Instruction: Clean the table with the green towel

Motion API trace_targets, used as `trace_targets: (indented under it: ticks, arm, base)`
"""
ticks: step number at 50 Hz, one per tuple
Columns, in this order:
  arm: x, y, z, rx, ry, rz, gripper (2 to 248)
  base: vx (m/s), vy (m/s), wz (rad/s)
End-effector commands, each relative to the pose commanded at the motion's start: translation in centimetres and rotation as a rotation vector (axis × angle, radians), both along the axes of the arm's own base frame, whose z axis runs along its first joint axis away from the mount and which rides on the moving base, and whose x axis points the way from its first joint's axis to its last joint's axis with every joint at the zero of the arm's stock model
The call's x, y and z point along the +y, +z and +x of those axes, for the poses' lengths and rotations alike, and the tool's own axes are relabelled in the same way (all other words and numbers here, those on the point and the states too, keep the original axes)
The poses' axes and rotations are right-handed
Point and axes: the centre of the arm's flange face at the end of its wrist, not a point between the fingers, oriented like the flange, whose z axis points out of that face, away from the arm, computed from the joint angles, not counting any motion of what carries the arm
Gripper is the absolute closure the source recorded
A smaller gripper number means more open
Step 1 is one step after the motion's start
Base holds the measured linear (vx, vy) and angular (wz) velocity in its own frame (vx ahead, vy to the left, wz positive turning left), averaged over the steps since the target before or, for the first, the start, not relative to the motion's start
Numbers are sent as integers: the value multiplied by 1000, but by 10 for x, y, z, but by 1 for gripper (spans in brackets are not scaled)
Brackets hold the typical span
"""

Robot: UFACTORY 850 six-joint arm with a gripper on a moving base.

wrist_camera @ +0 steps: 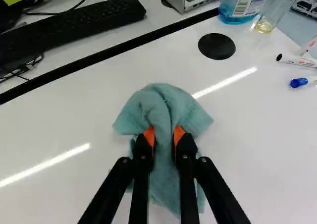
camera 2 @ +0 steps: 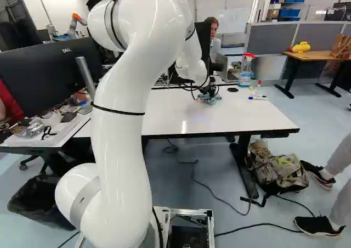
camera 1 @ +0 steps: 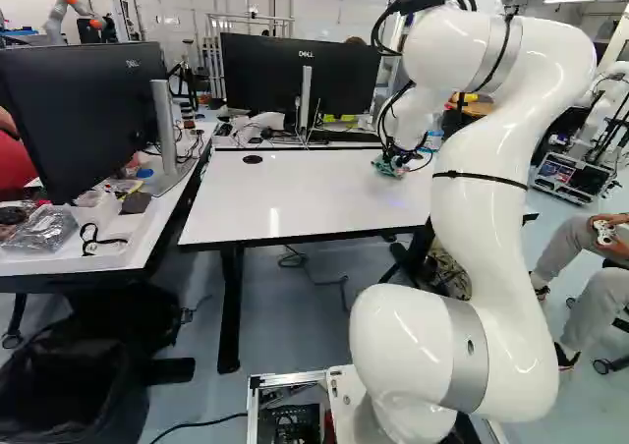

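Towel [wrist_camera: 162, 105], green and bunched, is pinched between the orange-padded jaws of your gripper [camera 2: 208, 89] against the white surface [camera 2: 241, 116], and you have the spray bottle [camera 2: 246, 69] and blue-capped marker [camera 2: 256, 97] to its right in the right base view.

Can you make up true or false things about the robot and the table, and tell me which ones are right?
1. The gripper is pinching the green towel. True.
2. The towel is on the floor. False: it is on the white table.
3. The spray bottle has fallen over. False: the spray bottle stands upright.
4. A marker with a blue cap lies on the white table. True.
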Motion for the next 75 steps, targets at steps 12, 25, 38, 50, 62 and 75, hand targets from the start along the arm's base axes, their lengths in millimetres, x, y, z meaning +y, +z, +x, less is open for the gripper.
trace_targets:
  ticks: [12, 25, 38, 50, 62, 75]
  arm:
    - [0, 0, 0, 0, 0, 0, 189]
    - [-7, 0, 0, -2, -10, -1, 189]
    - [-29, -1, 1, -9, -39, -4, 189]
    - [-40, -3, 11, -22, -48, -9, 189]
    - [-27, -3, 17, -22, -26, -9, 189]
    - [-11, -1, 3, -5, -13, -2, 189]
  base:
    - [0, 0, 0]
    - [0, 0, 0]
    - [0, 0, 0]
    - [0, 0, 0]
    - [0, 0, 0]
    - [0, 0, 0]
